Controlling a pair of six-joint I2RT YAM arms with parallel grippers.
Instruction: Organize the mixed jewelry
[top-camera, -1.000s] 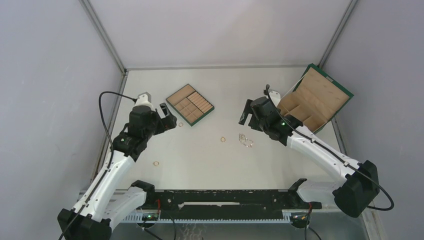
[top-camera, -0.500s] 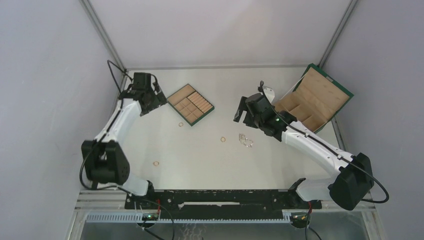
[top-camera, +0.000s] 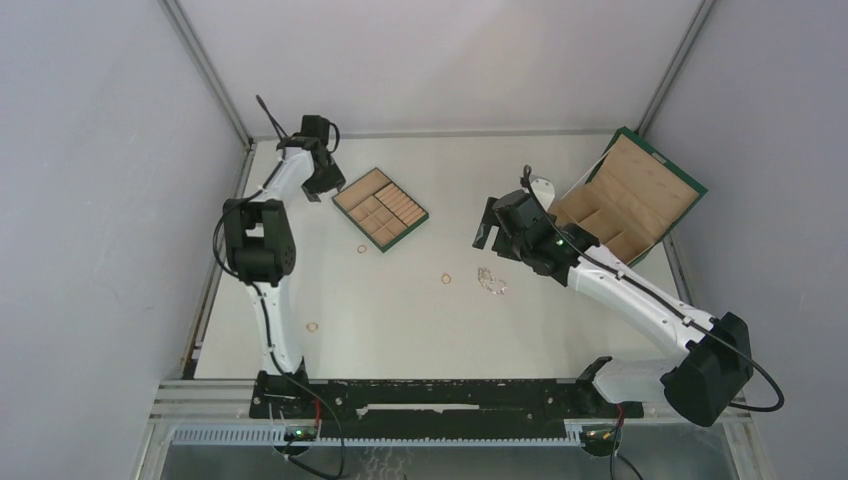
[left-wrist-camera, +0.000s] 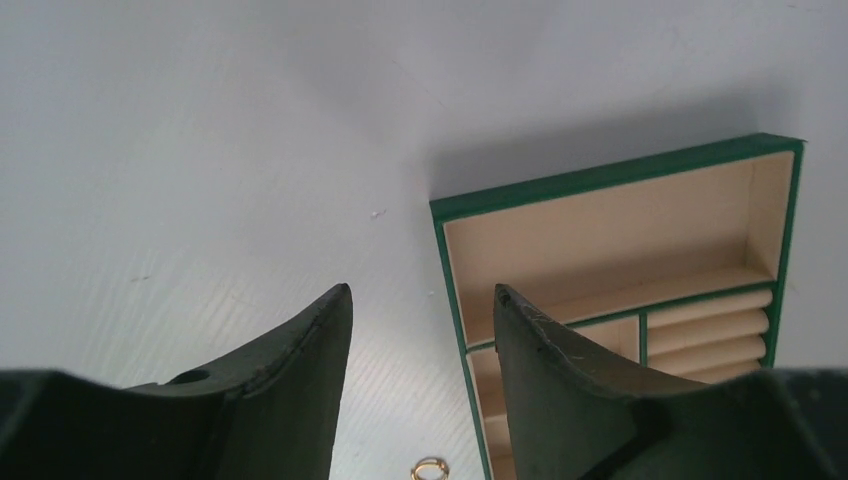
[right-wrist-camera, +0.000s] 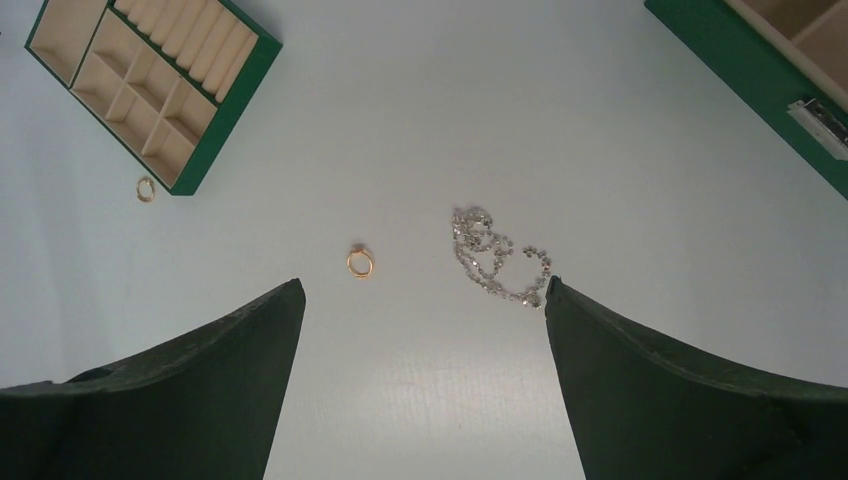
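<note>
Above the middle of the table (right-wrist-camera: 620, 140), the right gripper (right-wrist-camera: 420, 288), spread wide, points down at a gold ring (right-wrist-camera: 360, 262) and silver chain (right-wrist-camera: 495, 262); best to centre on one before lowering, while the left gripper (left-wrist-camera: 420, 295) is parted and empty.

No lettering, number, brand or sign can be read in any view. The green-edged tray (top-camera: 380, 208) and the green box (top-camera: 650, 185) show plain surfaces only. The small silvery plate (right-wrist-camera: 822, 122) on the box's edge is too small to tell whether it bears any writing.
</note>
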